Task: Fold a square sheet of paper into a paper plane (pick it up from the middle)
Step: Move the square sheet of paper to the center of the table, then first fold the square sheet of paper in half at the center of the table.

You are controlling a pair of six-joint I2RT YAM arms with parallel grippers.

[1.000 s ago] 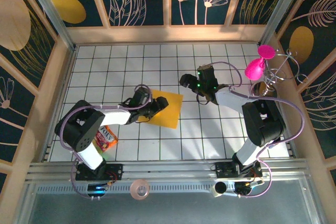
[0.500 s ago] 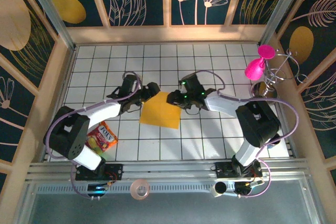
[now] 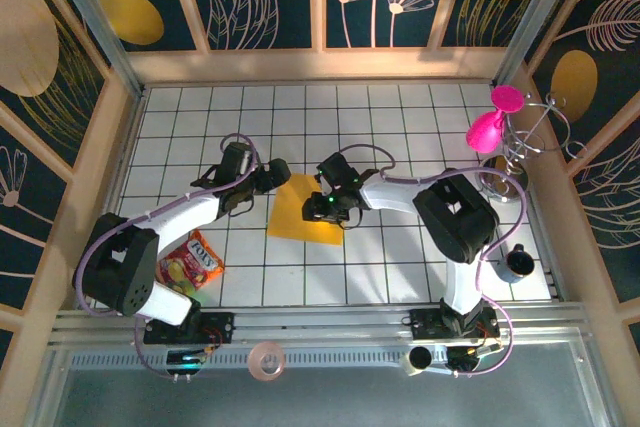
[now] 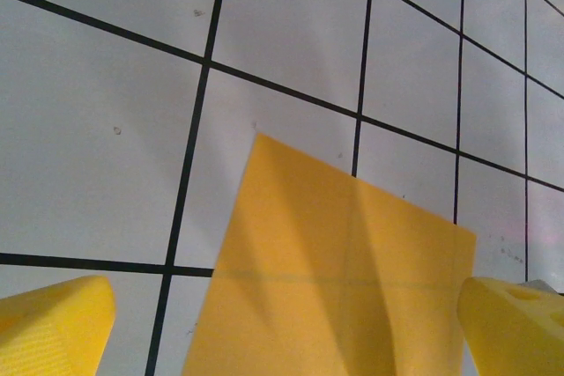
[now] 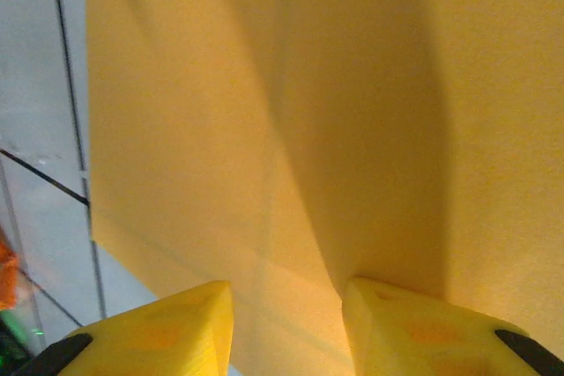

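Right gripper [image 5: 284, 295] half-open on the square sheet of paper [image 5: 264, 85]; left gripper [image 4: 286, 297] wide open.

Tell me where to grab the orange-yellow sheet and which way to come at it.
Probably the middle, from straight above. The square sheet of paper lies flat on the tiled table, so no edge stands up for a finger to get under. Pinching its centre into a ridge looks like the best hold. The right gripper sits over it, fingertips down at the paper.

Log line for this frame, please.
sheet: flat on table | left claw: open, at sheet corner | right claw: jaws part-open over sheet middle
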